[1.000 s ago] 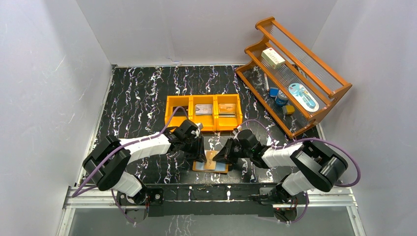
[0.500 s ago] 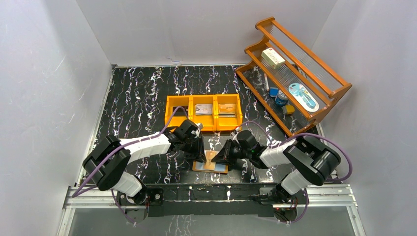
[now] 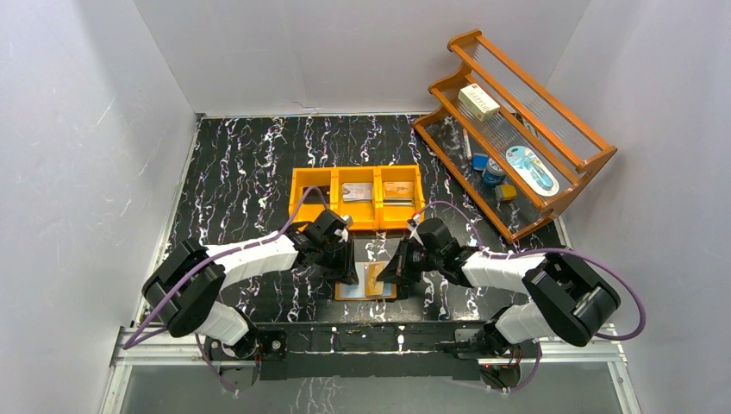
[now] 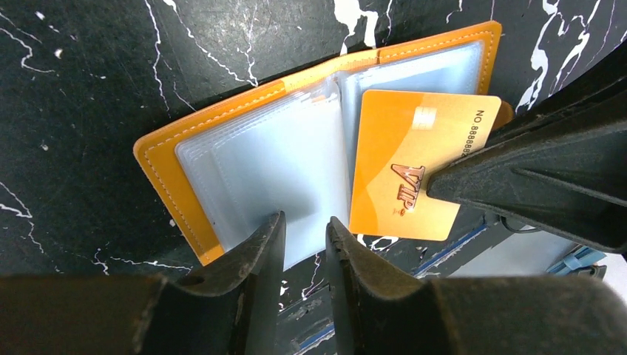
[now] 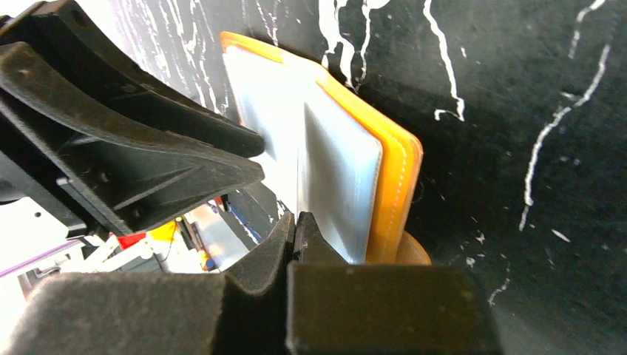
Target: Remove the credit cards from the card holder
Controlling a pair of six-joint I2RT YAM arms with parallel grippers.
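now the right gripper has just shut on the gold card — fully out of the card holder, already free — left gripper, narrowly parted, pins it.

Both arms reach forward and fold inward, wrists tipped down, so the two grippers meet nose to nose. The left gripper has its fingers a narrow gap apart. The right gripper is pinched tight on a credit card.
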